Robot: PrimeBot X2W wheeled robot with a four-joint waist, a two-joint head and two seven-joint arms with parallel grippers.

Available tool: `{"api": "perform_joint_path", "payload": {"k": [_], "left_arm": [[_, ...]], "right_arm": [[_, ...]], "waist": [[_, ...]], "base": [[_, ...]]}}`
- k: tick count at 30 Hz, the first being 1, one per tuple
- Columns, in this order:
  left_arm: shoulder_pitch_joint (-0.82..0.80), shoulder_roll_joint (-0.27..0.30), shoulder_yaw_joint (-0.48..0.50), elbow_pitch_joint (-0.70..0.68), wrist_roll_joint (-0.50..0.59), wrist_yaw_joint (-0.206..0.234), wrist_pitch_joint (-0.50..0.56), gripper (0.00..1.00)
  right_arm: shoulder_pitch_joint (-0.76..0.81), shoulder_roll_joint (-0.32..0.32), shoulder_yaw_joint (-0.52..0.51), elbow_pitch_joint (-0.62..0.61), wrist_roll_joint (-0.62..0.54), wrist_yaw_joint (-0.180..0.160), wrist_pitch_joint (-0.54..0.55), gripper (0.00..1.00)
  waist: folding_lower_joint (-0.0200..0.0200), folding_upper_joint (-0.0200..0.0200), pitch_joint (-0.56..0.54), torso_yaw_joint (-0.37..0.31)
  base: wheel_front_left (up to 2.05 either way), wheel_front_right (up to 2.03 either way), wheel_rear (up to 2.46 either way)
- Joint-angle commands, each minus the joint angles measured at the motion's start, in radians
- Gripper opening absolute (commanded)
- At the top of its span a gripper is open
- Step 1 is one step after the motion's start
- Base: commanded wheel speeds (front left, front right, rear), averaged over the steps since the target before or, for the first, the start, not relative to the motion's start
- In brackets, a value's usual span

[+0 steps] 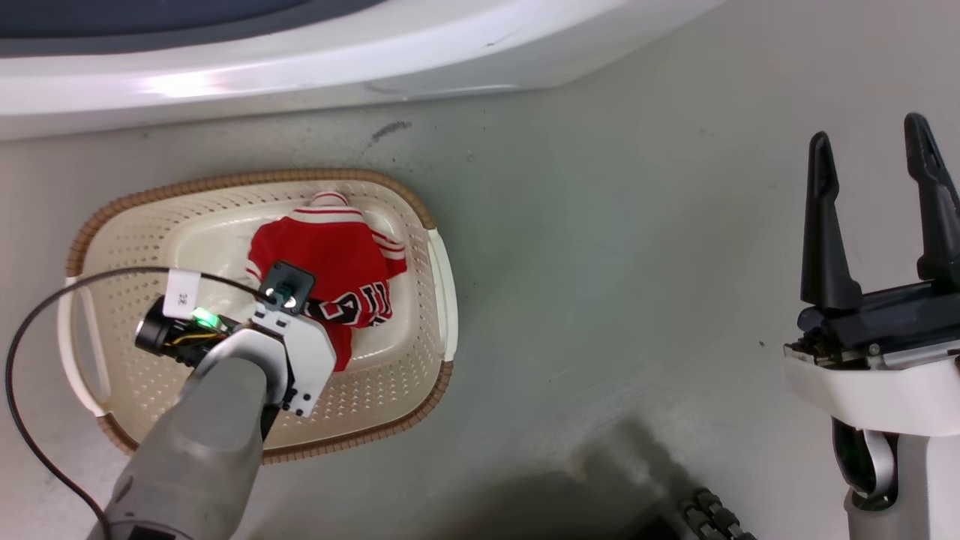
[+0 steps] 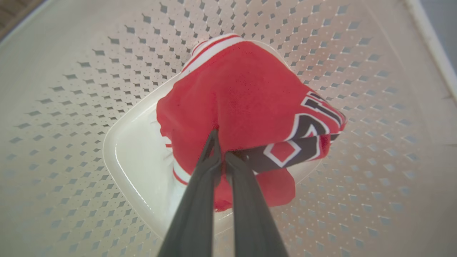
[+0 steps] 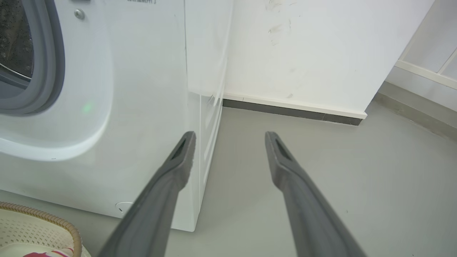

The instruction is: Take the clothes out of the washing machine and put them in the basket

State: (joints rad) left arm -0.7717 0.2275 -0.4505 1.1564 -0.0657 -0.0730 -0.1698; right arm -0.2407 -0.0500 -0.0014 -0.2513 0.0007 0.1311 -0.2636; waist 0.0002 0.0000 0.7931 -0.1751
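The clothes I see are one red jersey point(image 1: 330, 255) with white trim and black-and-white lettering, bunched inside the cream basket point(image 1: 247, 180) on the floor. My left arm point(image 1: 289, 345) reaches down into the basket from above. In the left wrist view, my left gripper point(image 2: 220, 144) is shut on a fold of the jersey point(image 2: 250, 92) over the basket's smooth bottom. My right gripper point(image 1: 868, 131) hangs open and empty at the right, well away from the basket. The washing machine point(image 1: 300, 67) stands just behind the basket. Its grey-gasketed opening point(image 3: 46, 71) is partly visible.
Bare grey floor point(image 1: 637, 262) spreads to the right of the basket. A black cable point(image 1: 22, 352) loops from my left wrist past the basket's left end. In the right wrist view, a white wall with a dark baseboard point(image 3: 292, 110) runs behind the machine, and the basket's rim point(image 3: 43, 217) sits in the corner.
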Motion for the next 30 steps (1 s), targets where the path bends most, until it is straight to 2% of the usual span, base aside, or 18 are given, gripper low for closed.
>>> {"api": "perform_joint_path", "payload": {"k": [1, 9, 10, 11, 17, 23, 27, 30], "left_arm": [[-0.02, 0.002, -0.004, 0.015, 0.001, 0.006, 0.005, 0.0], [-0.076, -0.009, -0.035, 0.105, 0.015, 0.004, 0.049, 0.0], [-0.076, -0.011, -0.036, 0.11, 0.011, 0.003, 0.053, 0.29], [-0.075, -0.014, -0.039, 0.113, 0.012, 0.011, 0.049, 1.0], [-0.031, -0.042, -0.035, 0.122, -0.016, 0.004, -0.02, 1.0], [0.033, -0.077, -0.013, 0.118, -0.057, 0.008, -0.082, 1.0], [0.082, -0.093, 0.0, 0.074, -0.082, 0.014, -0.095, 1.0], [0.137, -0.091, 0.017, -0.025, -0.093, 0.029, -0.096, 1.0]], "right_arm": [[-0.019, -0.001, 0.0, -0.006, 0.005, -0.001, -0.002, 1.0], [-0.036, -0.001, 0.007, -0.002, 0.0, -0.001, -0.002, 1.0], [-0.038, -0.001, 0.009, -0.001, -0.002, -0.001, -0.002, 1.0], [-0.039, -0.001, 0.01, 0.001, -0.003, -0.001, -0.002, 1.0], [-0.018, -0.001, 0.013, 0.018, -0.011, -0.001, -0.002, 1.0], [0.03, -0.001, 0.02, 0.04, -0.029, -0.001, -0.002, 1.0], [0.069, -0.001, 0.017, 0.05, -0.04, -0.001, -0.002, 1.0], [0.101, -0.001, 0.013, 0.056, -0.045, -0.001, -0.002, 1.0]], "waist": [[-0.0002, 0.0, 0.027, -0.013], [-0.0002, 0.0, 0.057, -0.014], [-0.0002, 0.0, 0.055, -0.012], [-0.0002, 0.0, 0.051, -0.01], [-0.0002, 0.0, -0.026, 0.013], [-0.0002, 0.0, -0.152, 0.047], [-0.0002, 0.0, -0.234, 0.068], [-0.0002, 0.0, -0.29, 0.083]], "base": [[0.0, 0.0, 0.0], [0.0, 0.0, 0.0], [0.0, 0.0, 0.0], [0.0, 0.0, 0.0], [0.0, 0.0, 0.0], [0.0, 0.0, 0.0], [0.0, 0.0, 0.0], [0.0, 0.0, 0.0]]}}
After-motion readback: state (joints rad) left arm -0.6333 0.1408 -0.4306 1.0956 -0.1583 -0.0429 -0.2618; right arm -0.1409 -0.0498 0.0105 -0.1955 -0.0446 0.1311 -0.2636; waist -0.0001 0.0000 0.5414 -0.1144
